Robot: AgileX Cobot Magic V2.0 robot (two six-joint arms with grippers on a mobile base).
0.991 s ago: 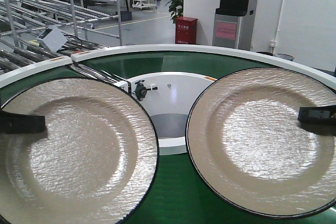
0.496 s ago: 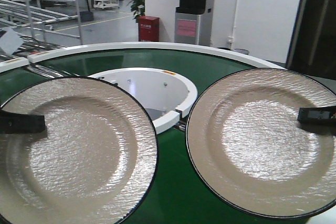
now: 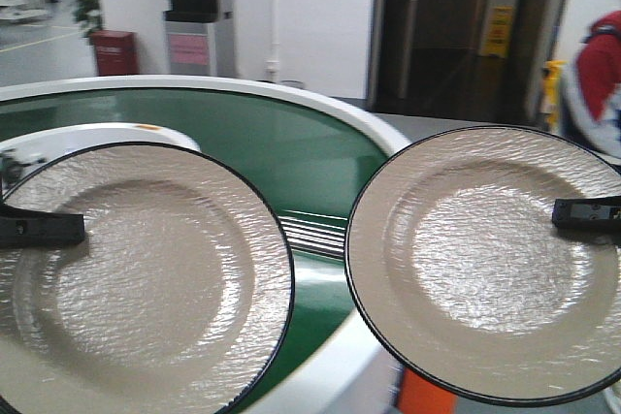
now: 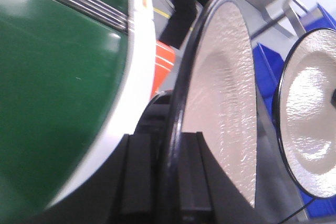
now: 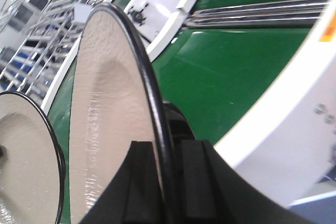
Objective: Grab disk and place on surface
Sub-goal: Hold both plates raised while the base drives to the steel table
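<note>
Your left gripper (image 4: 167,139) squeezes the left round cream black-rimmed plate (image 3: 146,283). Your right gripper (image 5: 166,148) squeezes the right round cream black-rimmed plate (image 3: 480,259), by the green belt (image 3: 291,147).

The left disk (image 3: 146,278) runs off the bottom edge (the right disk (image 3: 485,259) off the side).

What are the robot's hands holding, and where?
The left gripper pinches the left beige, textured, black-rimmed plate by its outer rim; the right gripper pinches the matching right plate likewise.

Left disk (image 3: 146,278), right disk (image 3: 485,259), 2 cream rippled plates, thin black rims, side by side, apart.
</note>
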